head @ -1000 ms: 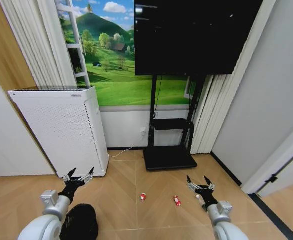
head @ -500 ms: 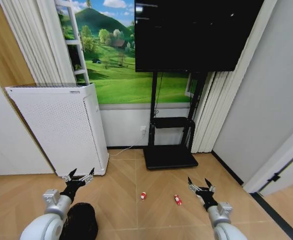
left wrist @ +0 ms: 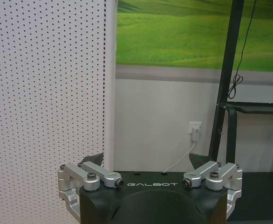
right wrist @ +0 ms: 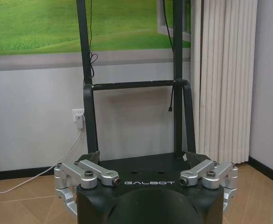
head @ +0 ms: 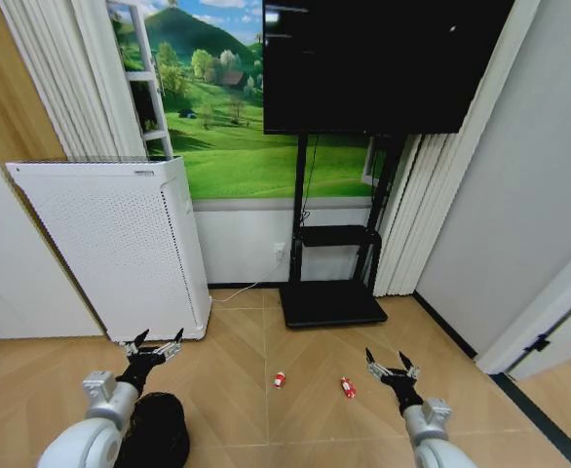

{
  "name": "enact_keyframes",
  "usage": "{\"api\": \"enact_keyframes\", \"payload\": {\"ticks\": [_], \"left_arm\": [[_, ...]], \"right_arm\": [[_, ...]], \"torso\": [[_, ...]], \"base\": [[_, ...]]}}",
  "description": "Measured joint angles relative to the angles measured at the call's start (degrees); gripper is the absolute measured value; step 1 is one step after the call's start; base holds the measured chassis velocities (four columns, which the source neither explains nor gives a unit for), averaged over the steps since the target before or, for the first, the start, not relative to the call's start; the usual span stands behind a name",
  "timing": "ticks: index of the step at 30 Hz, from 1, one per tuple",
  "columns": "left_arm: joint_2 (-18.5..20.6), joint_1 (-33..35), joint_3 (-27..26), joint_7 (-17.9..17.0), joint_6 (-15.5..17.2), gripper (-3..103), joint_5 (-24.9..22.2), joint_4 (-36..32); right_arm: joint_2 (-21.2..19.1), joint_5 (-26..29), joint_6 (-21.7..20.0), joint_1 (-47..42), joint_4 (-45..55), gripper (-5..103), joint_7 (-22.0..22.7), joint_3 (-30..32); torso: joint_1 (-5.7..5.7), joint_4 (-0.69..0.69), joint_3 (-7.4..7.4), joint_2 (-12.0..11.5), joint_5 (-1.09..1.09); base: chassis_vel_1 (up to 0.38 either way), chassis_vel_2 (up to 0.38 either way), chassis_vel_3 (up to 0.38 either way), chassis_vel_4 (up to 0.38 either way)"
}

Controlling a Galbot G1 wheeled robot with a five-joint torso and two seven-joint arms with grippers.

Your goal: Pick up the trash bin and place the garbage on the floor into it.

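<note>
You are holding both arms low and forward over the floor (head: 237,390), each gripper with its fingers spread apart and gripping nothing.

The left gripper (head: 153,345) is hovering just above the trash bin (head: 155,432), which is sitting on the parquet directly below and slightly behind its fingertips, close beside your left forearm. The bin is standing upright, its crinkly black liner showing. Just ahead of this gripper and a little to its outer side, the tall white perforated appliance (head: 105,244) is standing against the wall. In the left wrist view the left gripper (left wrist: 150,173) is facing that perforated panel and a white wall socket (left wrist: 194,130) with a cord running down from it.

The right gripper (head: 391,368) is hanging above bare parquet. Two small red-and-white pieces of garbage are lying between your two grippers: one piece (head: 347,388) is near the right gripper, just to its inner side, and the other piece (head: 280,379) is lying farther inward, roughly midway between the grippers. Neither piece is touching a gripper or the bin. Ahead of the right gripper, the black TV stand (head: 332,292) is resting on its dark base plate. In the right wrist view the right gripper (right wrist: 146,171) is pointing at that stand's frame, with pleated white curtains (right wrist: 222,79) off to its outer side
</note>
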Motion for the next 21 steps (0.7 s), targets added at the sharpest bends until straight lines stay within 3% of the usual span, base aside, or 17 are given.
{"api": "enact_keyframes", "payload": {"ticks": [21], "left_arm": [[-0.02, -0.02, -0.14, 0.28, -0.12, 100, -0.11, 0.76]], "right_arm": [[0.9, -1.1, 1.17, 0.52, -1.53, 100, -0.06, -0.54]], "torso": [[-2.03, 0.0, -3.14, -5.18, 0.0]], "base": [[0.0, 0.0, 0.0, 0.0]]}}
